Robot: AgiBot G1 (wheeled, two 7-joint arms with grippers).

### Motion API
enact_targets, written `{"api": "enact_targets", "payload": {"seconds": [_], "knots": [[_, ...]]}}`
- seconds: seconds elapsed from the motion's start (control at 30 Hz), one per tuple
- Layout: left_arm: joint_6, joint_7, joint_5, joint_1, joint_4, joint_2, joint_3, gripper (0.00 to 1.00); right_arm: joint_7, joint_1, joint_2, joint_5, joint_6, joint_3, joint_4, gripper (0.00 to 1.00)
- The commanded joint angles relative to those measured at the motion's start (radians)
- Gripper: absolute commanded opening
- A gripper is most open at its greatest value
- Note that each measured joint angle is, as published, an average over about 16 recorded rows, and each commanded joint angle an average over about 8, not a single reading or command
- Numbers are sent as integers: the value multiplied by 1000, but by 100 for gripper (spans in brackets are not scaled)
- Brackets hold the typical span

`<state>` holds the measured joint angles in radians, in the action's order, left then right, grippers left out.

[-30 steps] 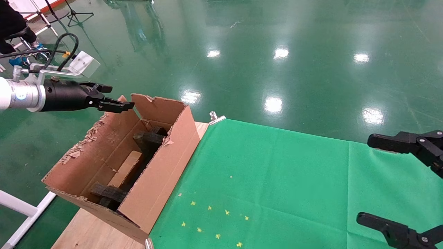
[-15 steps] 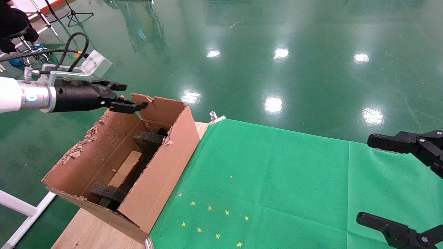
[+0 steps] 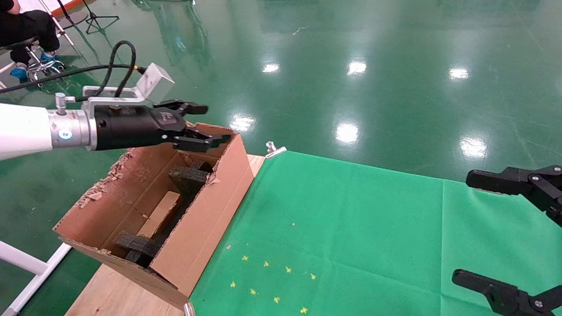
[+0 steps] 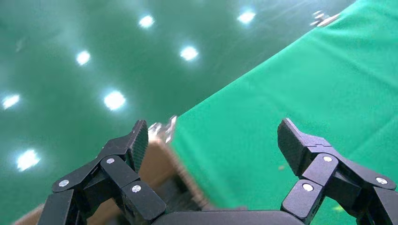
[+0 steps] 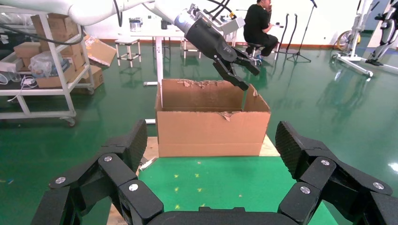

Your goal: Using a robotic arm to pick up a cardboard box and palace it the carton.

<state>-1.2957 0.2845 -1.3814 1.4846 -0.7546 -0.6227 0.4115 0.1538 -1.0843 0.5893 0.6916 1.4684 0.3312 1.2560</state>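
The large brown carton [image 3: 199, 215] with torn flaps stands at the table's left end; it also shows in the right wrist view [image 5: 211, 126]. A small oblong brown cardboard box [image 3: 160, 213] lies inside it between dark foam pieces [image 3: 189, 176]. My left gripper [image 3: 214, 123] is open and empty, hovering above the carton's far end near its right wall. In the left wrist view the left gripper [image 4: 213, 140] is open over the carton's edge [image 4: 162, 161]. My right gripper [image 3: 467, 228] is open and empty, parked at the right edge; the right wrist view shows it [image 5: 212, 140] open too.
A green cloth [image 3: 351, 228] covers the wooden table [image 3: 114, 294], held by a metal clip [image 3: 274, 150]. Small yellow marks [image 3: 268, 281] dot the cloth. A white frame leg [image 3: 26, 267] stands left of the table. A seated person [image 3: 26, 24] is at the far left.
My left gripper has moved to the right, from beyond the carton's left flap to above its far end, open and empty throughout. The right gripper has not moved.
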Motion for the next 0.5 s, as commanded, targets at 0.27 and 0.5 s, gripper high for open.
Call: {"api": "enact_targets", "payload": {"seconds": [0.27,0.5], "knots": [[-48,-23,158,-99,-128,3,-32,100,0,0,0,0,0,0,0,100],[-86,-42,281,-177,-229,5,-57,100,0,0,0,0,0,0,0,100]]}}
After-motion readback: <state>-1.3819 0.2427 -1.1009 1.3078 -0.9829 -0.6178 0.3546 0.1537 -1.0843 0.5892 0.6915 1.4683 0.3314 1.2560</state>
